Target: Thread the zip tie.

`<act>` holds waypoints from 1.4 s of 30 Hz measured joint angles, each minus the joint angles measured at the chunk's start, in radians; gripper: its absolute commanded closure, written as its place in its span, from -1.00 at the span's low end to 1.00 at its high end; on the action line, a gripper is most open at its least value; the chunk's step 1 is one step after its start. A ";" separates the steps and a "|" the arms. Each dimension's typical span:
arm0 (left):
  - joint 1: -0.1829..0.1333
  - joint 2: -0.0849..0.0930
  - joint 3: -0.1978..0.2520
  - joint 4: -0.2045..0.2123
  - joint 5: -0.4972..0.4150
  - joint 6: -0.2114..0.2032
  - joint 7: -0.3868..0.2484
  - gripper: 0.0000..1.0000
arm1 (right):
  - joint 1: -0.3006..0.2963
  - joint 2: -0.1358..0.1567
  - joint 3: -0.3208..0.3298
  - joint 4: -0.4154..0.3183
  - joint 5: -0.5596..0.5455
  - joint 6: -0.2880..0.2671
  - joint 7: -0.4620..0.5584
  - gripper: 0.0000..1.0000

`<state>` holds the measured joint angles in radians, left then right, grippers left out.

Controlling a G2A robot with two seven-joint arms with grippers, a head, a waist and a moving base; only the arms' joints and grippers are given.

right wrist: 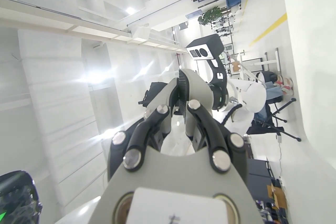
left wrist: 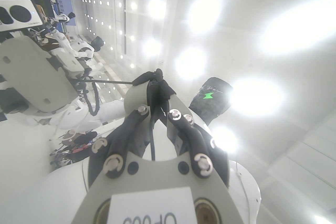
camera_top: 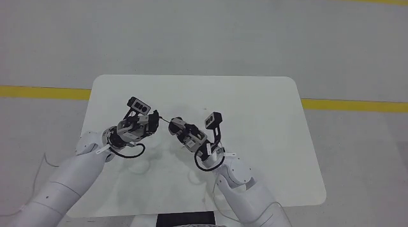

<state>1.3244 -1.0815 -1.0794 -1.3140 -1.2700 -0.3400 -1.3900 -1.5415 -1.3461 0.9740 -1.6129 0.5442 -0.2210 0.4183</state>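
A thin black zip tie [camera_top: 164,119] is stretched in the air between my two grippers, above the middle of the white table [camera_top: 255,99]. My left gripper [camera_top: 152,120] is shut on one end. In the left wrist view its fingertips [left wrist: 157,78] pinch the zip tie, and the strap [left wrist: 110,82] runs straight out to my right gripper [left wrist: 78,78]. A second length of the strap hangs back between the left fingers. My right gripper [camera_top: 173,125] faces the left one a short gap away. Its pads [right wrist: 181,78] are pressed together, and the strap between them is hidden.
Both arms hover over the table's near half. The table's rounded far edge [camera_top: 191,77] and right side [camera_top: 306,138] lie beyond them. Around the table is grey floor with a yellow line [camera_top: 357,104].
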 measured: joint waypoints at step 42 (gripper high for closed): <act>0.000 0.000 0.000 0.000 0.000 0.000 0.000 1.00 | -0.005 0.000 0.010 0.029 -0.035 -0.015 -0.027 0.82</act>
<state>1.3244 -1.0815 -1.0794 -1.3140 -1.2700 -0.3400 -1.3900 -1.5466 -1.3456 0.9840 -1.5838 0.5097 -0.2361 0.3917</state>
